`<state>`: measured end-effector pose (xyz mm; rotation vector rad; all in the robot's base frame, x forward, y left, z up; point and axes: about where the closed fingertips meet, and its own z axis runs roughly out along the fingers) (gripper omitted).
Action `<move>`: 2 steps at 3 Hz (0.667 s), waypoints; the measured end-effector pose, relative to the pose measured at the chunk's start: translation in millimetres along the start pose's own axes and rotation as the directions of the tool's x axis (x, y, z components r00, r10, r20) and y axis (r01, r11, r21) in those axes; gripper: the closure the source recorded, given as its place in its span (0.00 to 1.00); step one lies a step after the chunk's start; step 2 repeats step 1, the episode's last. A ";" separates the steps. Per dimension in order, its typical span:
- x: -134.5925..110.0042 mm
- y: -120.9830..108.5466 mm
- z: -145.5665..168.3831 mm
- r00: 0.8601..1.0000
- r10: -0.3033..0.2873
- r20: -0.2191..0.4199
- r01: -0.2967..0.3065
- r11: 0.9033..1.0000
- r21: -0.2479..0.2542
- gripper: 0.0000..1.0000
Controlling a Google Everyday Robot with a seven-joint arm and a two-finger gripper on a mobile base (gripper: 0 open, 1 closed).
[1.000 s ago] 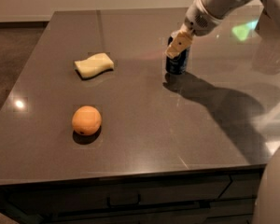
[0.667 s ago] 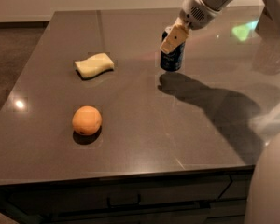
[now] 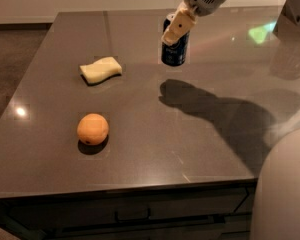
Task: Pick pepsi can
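With an orange (image 3: 93, 129) and a sponge (image 3: 101, 70) sitting at the left of the counter (image 3: 140, 164), the end effector (image 3: 177, 27) is gripping the pepsi can (image 3: 174, 49) toward the far right, seemingly holding it just off the surface, so the pick is looking nearly done, needing only a clear lift.

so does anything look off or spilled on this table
Nothing spilled or damaged. The dark blue metal pepsi can hangs upright in the gripper over the grey table, apparently lifted, since its shadow falls apart from it. The yellow sponge and round orange fruit lie apart.
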<state>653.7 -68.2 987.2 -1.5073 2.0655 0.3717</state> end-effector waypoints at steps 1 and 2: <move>0.0 0.0 0.1 1.000 0.000 0.000 0.000 1.000 0.000 1.00; 0.0 0.0 0.1 1.000 0.000 0.000 0.000 1.000 0.000 1.00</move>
